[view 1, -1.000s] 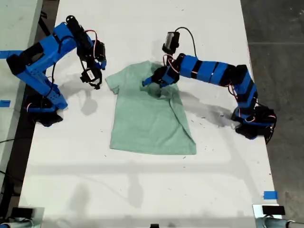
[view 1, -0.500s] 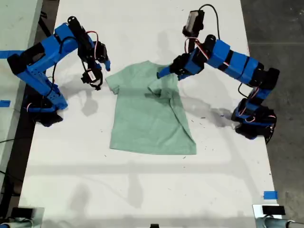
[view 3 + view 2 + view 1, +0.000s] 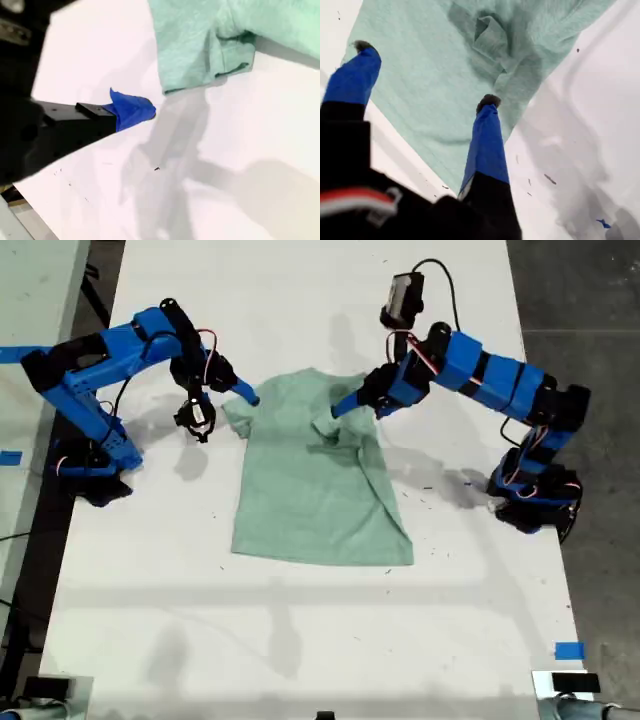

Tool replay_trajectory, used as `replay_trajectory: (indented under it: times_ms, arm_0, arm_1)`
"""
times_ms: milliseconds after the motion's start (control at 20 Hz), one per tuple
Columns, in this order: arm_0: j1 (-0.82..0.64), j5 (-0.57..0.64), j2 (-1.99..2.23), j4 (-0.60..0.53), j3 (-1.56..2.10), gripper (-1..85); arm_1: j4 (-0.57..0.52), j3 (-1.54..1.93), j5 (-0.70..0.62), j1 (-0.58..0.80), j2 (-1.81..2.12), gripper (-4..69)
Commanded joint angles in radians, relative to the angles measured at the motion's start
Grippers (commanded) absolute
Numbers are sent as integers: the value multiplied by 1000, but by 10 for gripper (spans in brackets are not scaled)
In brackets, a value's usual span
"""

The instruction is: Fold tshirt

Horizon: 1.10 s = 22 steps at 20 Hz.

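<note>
The worktop [image 3: 300, 640] is a long white sheet, faintly scuffed with small dark specks, with grey concrete floor [image 3: 590, 300] along the exterior view's right and a strip of dark floor on its left. A scrap of blue tape [image 3: 568, 650] sits near the worktop's lower right edge in that view. The tshirt [image 3: 315, 480] lies near the middle of the worktop, mostly flat, with one sleeve folded in and rumpled near the collar. My first claw [image 3: 425, 75] hangs above that rumpled part, its fingers spread apart and holding nothing. My second claw [image 3: 132, 111] hovers over bare worktop just beside the other sleeve; only one blue tip shows, so I cannot tell whether it is apart or together.
</note>
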Motion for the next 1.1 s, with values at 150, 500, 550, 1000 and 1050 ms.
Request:
replay_trajectory:
  times_ms: [150,500,550,1000,1050]
  arm_0:
    - [-107,77,-153,-201,74,357]
    - [-89,89,-483,-198,-129,1]
    - [-81,80,-476,-195,-129,1]
    - [-44,57,-64,-97,-140,1]
    - [-35,61,-15,-103,-143,1]
  arm_1:
    - [-5,35,23,-37,120,347]
    - [-46,186,57,-37,241,339]
    - [-51,198,60,-35,249,336]
    - [-83,291,61,-17,314,324]
    - [-84,301,61,-14,324,323]
